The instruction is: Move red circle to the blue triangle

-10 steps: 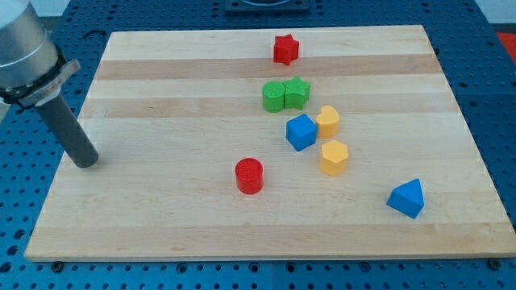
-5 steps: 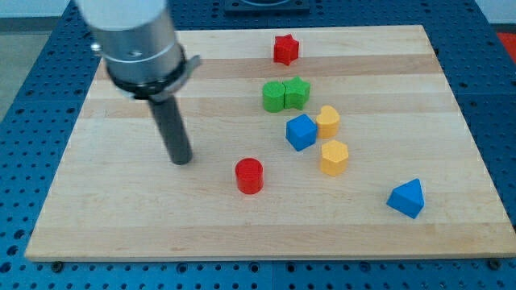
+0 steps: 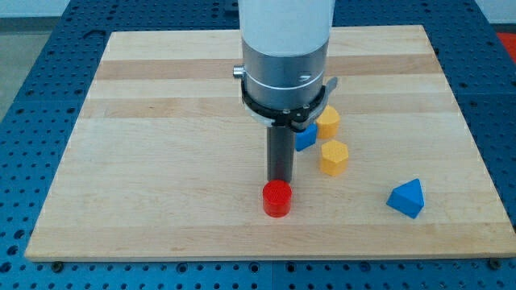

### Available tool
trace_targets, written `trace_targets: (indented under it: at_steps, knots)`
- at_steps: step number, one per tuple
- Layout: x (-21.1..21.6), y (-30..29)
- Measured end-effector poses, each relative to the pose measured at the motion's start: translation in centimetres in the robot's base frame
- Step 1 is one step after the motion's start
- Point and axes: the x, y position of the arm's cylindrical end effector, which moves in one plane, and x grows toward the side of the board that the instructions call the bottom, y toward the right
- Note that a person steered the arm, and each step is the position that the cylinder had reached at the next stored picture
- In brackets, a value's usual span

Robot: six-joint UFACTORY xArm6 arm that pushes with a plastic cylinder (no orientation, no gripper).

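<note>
The red circle (image 3: pixel 276 198) is a short red cylinder on the wooden board (image 3: pixel 145 161), low in the middle of the view. My tip (image 3: pixel 280 179) stands right behind it, at its upper edge, touching or nearly touching it. The blue triangle (image 3: pixel 406 197) lies on the board at the view's lower right, well apart from the red circle. The arm's grey body covers the upper middle of the board.
A blue cube (image 3: pixel 305 137) peeks out from behind the rod. Two yellow blocks (image 3: pixel 327 121) (image 3: pixel 334 157) lie just right of the rod, between it and the blue triangle. The red star and the green blocks are hidden behind the arm.
My tip swept from the view's left to the middle and reached the red circle. The red circle has slid right and down, toward the view's bottom.
</note>
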Motion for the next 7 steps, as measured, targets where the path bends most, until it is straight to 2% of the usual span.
trace_targets:
  at_steps: [1, 2, 3, 5, 7]
  knots:
    - [-1.0, -4.6]
    - [0.8, -7.4]
    - [2.8, -6.1]
    - [3.1, 3.4]
    - [4.5, -0.2]
